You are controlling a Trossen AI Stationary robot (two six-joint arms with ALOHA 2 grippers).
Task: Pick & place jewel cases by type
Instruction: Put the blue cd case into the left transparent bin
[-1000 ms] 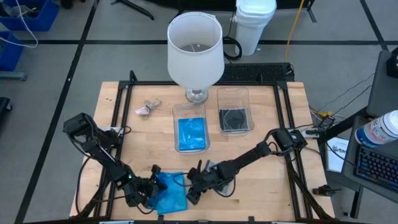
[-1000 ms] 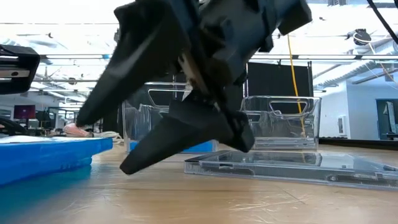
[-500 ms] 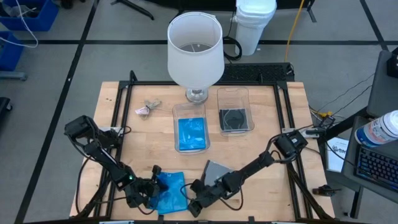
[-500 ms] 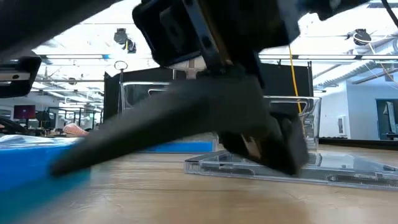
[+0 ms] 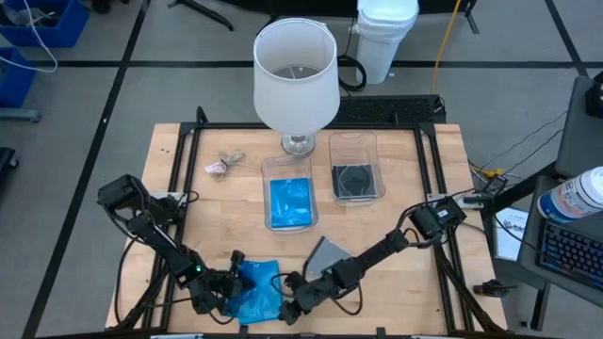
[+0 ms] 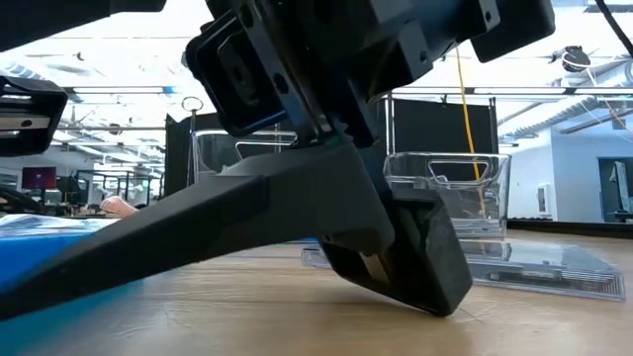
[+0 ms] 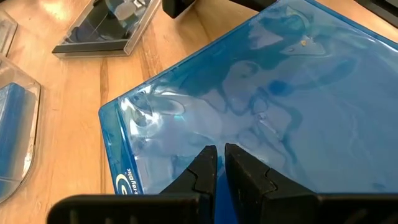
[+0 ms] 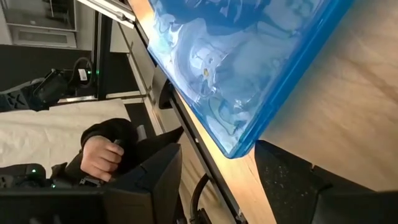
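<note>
Inside, blue case (image 5: 289, 200) in left tub (image 5: 288, 193), grey case (image 5: 356, 179) in right tub (image 5: 355, 166); jaws' states unclear

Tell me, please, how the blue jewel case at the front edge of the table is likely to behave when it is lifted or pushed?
The blue jewel case looks thin, flat and rigid, so it should stay stiff and feel light. Its glossy surface shows reflections, so it may slip between fingers or slide on the wooden table if pushed. Lying flat, it is unlikely to roll or tip.
</note>
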